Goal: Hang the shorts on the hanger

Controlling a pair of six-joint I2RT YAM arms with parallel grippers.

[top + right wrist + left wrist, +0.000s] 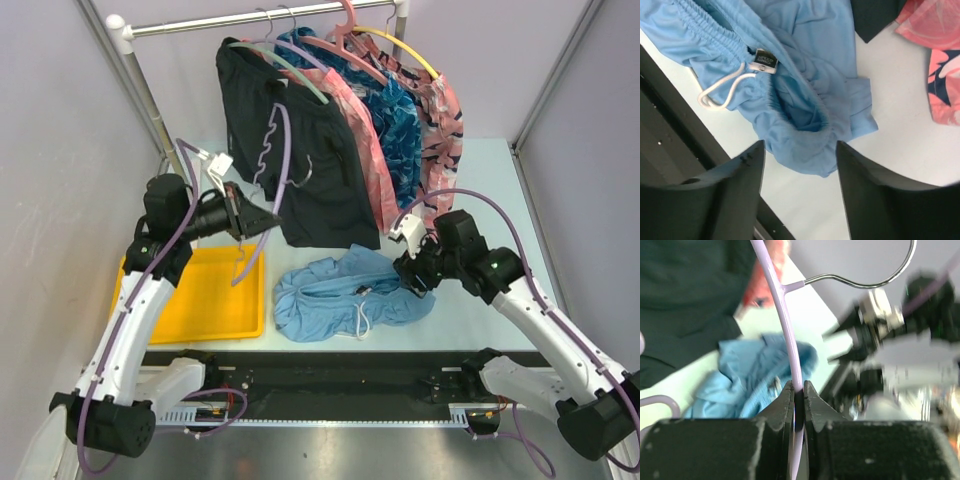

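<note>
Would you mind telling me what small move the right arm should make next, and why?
Probably lower the open right pincer onto the gathered waistband of the sky-blue shorts and close. It hovers over that fabric, while the left pincer is shut on the lavender hanger.

1. Left arm (135, 320): white link shells, black joint housings, black block at the base.
2. Right arm (545, 320): same white-and-black build.
3. Purple cables (185, 215): thin, looping along both arms.
4. White connector (218, 162) near each wrist.
5. Left gripper (799, 394): matte black fingers, wedge-shaped tips, pale scuff specks.
6. Right gripper (799, 150): broad, smooth black fingers, rounded edges.
</note>
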